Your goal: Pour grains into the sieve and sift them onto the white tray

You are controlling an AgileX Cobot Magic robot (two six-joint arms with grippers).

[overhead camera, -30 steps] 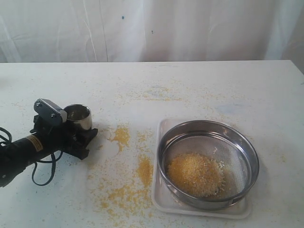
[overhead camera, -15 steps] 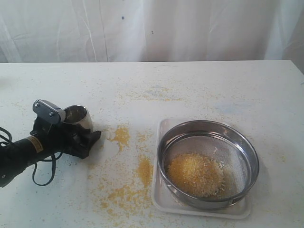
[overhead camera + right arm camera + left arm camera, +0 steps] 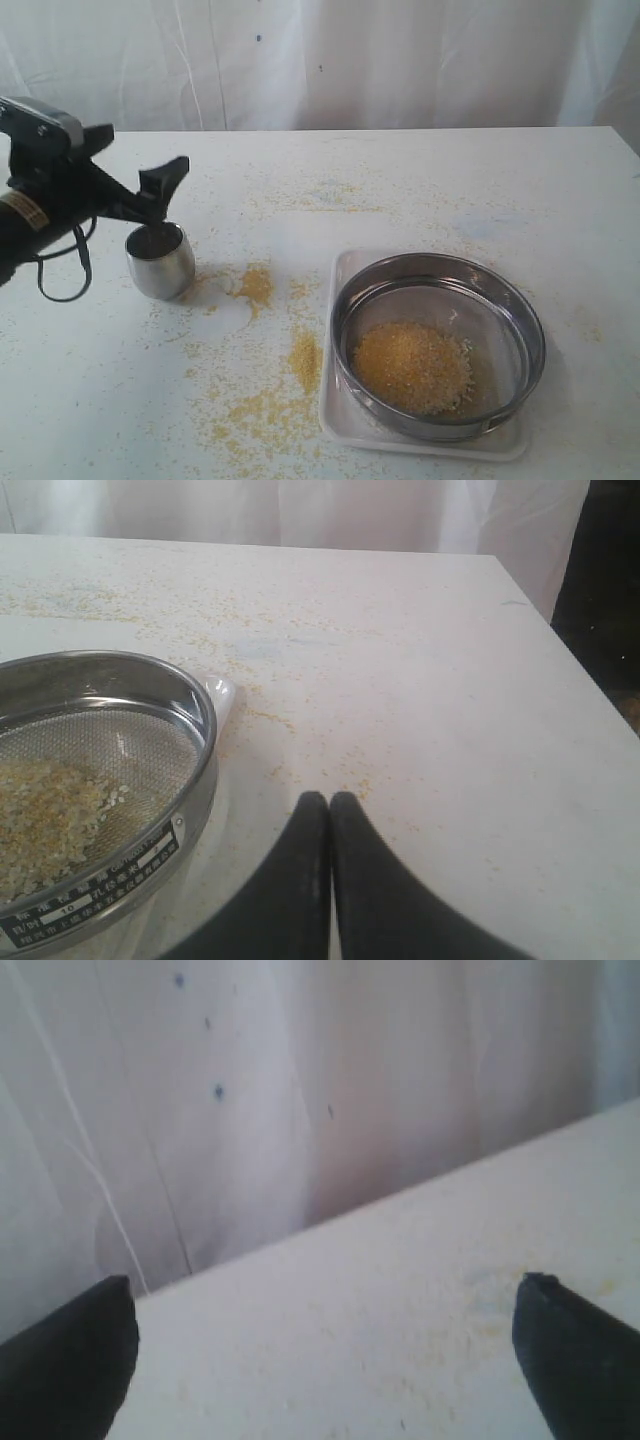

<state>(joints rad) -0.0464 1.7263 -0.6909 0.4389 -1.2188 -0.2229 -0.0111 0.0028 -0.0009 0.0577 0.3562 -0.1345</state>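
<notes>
The sieve [image 3: 440,300], a wide steel ring with a mesh bottom, rests on the white tray [image 3: 345,425] at the front right. A heap of yellow grains [image 3: 410,368] lies on its mesh. My left gripper [image 3: 150,145] hangs open and empty in the air at the left, just above a small steel cup [image 3: 160,262] standing upright on the table. The left wrist view shows my left gripper [image 3: 325,1288] spread wide over bare tabletop. My right gripper [image 3: 328,798] is shut on nothing, well above the table beside the sieve [image 3: 195,705], the grains [image 3: 50,800] and a tray corner [image 3: 222,695].
Spilled grains lie in patches on the white table: near the cup [image 3: 255,285], left of the tray [image 3: 305,355] and toward the front [image 3: 260,410]. A white curtain [image 3: 400,60] hangs behind the table. The table's edge [image 3: 560,660] drops off near my right gripper.
My left gripper opened off the steel cup and rose up and away to the left. The cup, held a moment ago, now stands upright alone. The sieve and tray stayed put.
</notes>
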